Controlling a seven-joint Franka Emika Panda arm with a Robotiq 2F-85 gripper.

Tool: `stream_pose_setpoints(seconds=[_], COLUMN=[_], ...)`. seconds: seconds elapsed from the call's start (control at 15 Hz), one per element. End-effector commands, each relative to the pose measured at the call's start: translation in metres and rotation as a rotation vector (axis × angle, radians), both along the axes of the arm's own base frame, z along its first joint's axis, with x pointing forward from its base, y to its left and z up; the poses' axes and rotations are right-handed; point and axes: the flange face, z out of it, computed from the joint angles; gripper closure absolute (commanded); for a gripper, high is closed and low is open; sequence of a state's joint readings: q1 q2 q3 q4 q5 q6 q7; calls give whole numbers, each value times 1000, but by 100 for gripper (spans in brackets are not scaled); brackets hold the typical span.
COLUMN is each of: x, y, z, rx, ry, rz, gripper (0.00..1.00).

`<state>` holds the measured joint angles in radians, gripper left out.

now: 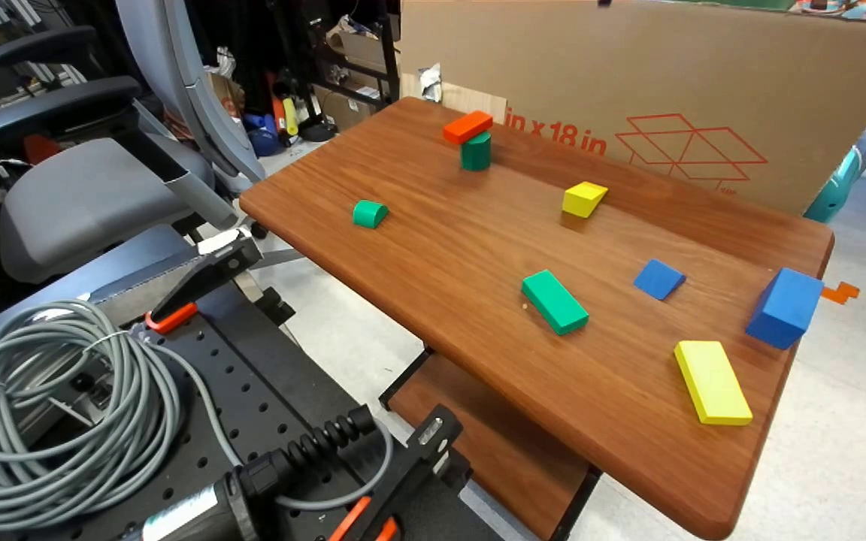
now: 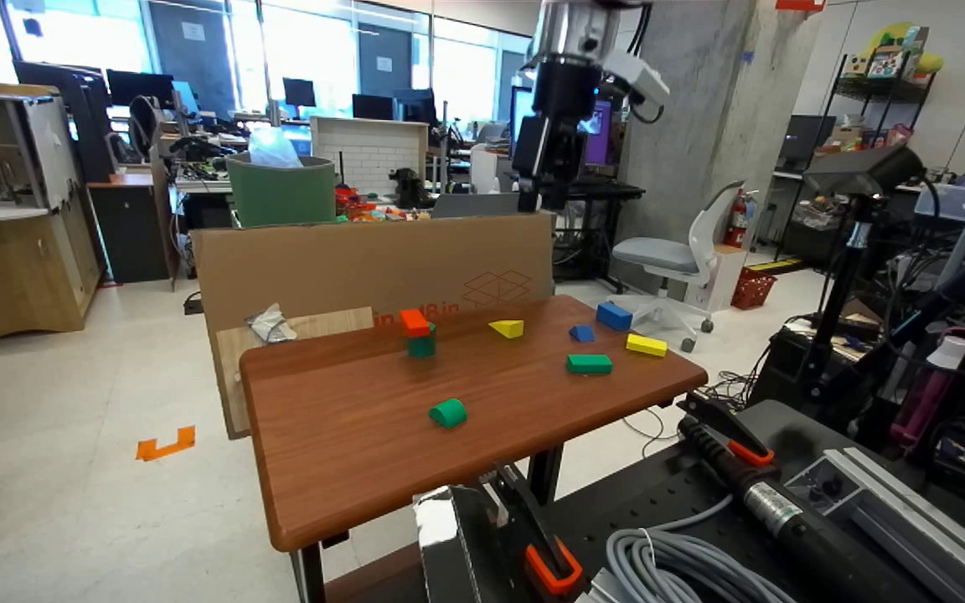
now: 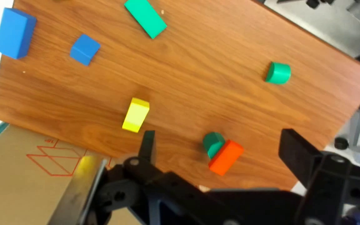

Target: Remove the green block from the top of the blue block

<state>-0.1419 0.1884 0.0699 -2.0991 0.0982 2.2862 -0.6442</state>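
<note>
Leftmost in the wrist view, we see the bare-topped blue block (image 3: 15, 33); well apart, the green rectangular brick (image 3: 145, 18) lies on the tabletop (image 3: 198, 81), presumably to leave that block free. Rightward, our end effector (image 3: 219, 137) has its jaws apart, empty, since removal seems done.

Green totalled three: one long green block (image 1: 555, 302), one half-round green block (image 1: 369, 214), one dark green block (image 1: 476, 154). Blue totalled two: one large blue block (image 1: 785, 308), one smaller blue block (image 1: 659, 279). Yellow totalled two: one yellow brick (image 1: 713, 382), one yellow wedge (image 1: 583, 200). Orange totalled one: orange brick (image 1: 468, 128). One table (image 1: 440, 248) held all eight. Gripper (image 3: 219, 140) numbered one. Orange-and-black clamps (image 1: 211, 278) numbered two, gray cable coil (image 1: 151, 398) one, large cardboard panel (image 1: 673, 83) one, green bin (image 2: 281, 193) one, red basket (image 2: 753, 289) one.
</note>
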Motion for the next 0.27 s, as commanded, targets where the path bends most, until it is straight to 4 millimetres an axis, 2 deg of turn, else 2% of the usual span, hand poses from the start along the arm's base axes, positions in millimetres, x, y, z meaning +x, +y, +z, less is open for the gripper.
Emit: stream_pose_setpoints(seconds=[0.0, 0.07, 0.13, 0.2], x=[-1, -3, -6, -7], y=[-1, -1, -2, -2], z=[25, 47, 61, 67], rx=[19, 30, 35, 36], ry=[-13, -27, -37, -39], rz=[-47, -80, -97, -104], gripper=[0, 0, 0, 0])
